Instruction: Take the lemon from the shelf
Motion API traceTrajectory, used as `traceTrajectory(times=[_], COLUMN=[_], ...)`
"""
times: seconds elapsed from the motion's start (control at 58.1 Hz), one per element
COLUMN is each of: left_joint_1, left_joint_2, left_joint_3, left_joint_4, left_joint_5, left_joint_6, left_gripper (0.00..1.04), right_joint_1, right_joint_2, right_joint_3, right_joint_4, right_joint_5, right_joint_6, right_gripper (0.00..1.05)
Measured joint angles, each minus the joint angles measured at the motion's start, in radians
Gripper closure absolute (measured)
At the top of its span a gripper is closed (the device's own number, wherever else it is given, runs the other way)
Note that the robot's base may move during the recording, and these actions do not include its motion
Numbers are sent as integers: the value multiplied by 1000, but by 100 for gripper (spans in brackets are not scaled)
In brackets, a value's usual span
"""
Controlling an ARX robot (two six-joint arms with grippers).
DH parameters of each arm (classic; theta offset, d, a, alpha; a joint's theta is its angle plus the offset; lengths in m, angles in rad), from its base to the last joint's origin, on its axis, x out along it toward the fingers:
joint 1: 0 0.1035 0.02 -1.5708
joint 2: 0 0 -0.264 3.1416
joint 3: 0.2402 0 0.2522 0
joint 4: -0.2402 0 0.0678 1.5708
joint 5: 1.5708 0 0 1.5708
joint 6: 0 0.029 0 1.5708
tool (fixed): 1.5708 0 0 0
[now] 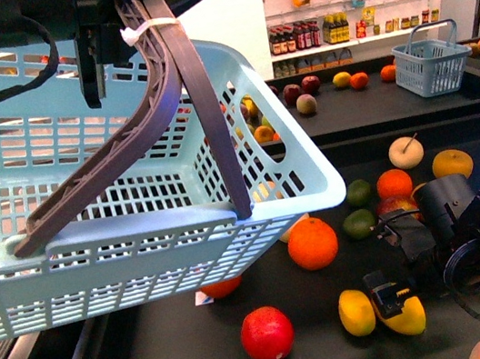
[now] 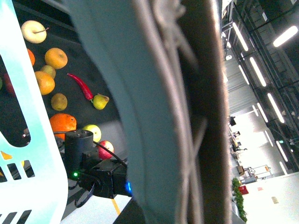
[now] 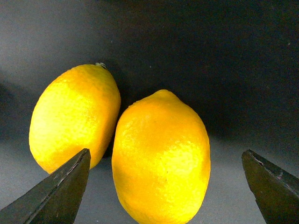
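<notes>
Lemon lies on the shelf tray, at 5 o'clock in the front view. It sits between the spread fingers of my right gripper, which is released and touches nothing.

Expected handling: light, firm, rounded. The pebbled rind may slip. Grip across the widest middle, not the tapered ends, with moderate squeeze.

Clearances:
- Basket hangs below my left gripper. The handle hides the jaws, so I cannot tell their state. It overhangs the tray from 9 to 12 o'clock and limits lift room there.
- Red fruit is at the lemon's 9 o'clock, well apart.
- Second lemon is also at 9 o'clock, touching or nearly so. One finger must enter that narrow gap.
- Orange is at 11 o'clock, near.

Straight up looks open.
</notes>
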Motion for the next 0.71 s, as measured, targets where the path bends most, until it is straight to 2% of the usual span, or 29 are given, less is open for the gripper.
traceTrajectory(times=[0.603, 0.706], left_joint_1=[0, 0], left_joint_2=[0, 0], left_joint_3=[0, 0], left_joint_4=[0, 0], left_joint_5=[0, 0], left_joint_6=[0, 0], left_gripper=[99, 99], right_joint_1=[18, 18], right_joint_2=[98, 99], right_joint_3=[87, 87], right_joint_4=[7, 14], right_joint_5=[7, 12], right_joint_6=[-43, -48], right_gripper=[7, 17])
